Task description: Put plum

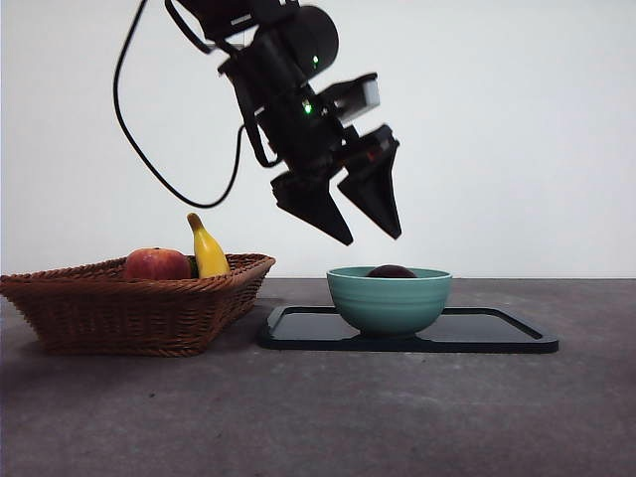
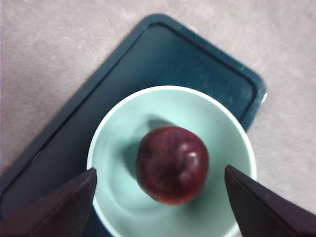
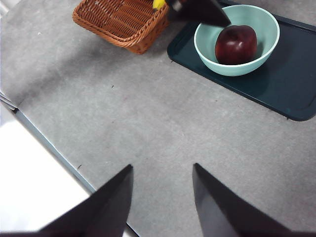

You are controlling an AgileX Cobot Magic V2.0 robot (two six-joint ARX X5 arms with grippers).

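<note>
The dark maroon plum (image 2: 172, 164) lies loose in the pale green bowl (image 2: 123, 123), which stands on a dark tray (image 2: 187, 59). In the front view only the plum's top (image 1: 391, 271) shows above the bowl's rim (image 1: 390, 298). My left gripper (image 1: 363, 227) hangs open straight above the bowl, its jaws apart on either side of the plum and holding nothing. My right gripper (image 3: 162, 173) is open over bare table, well away from the bowl (image 3: 266, 29); the plum (image 3: 236, 44) shows there too.
A wicker basket (image 1: 129, 308) stands left of the tray (image 1: 497, 338), holding a red-orange fruit (image 1: 157, 264) and a yellow banana (image 1: 207, 250). The basket (image 3: 118, 19) sits close to the tray's corner. A table edge (image 3: 49, 148) runs near the right gripper.
</note>
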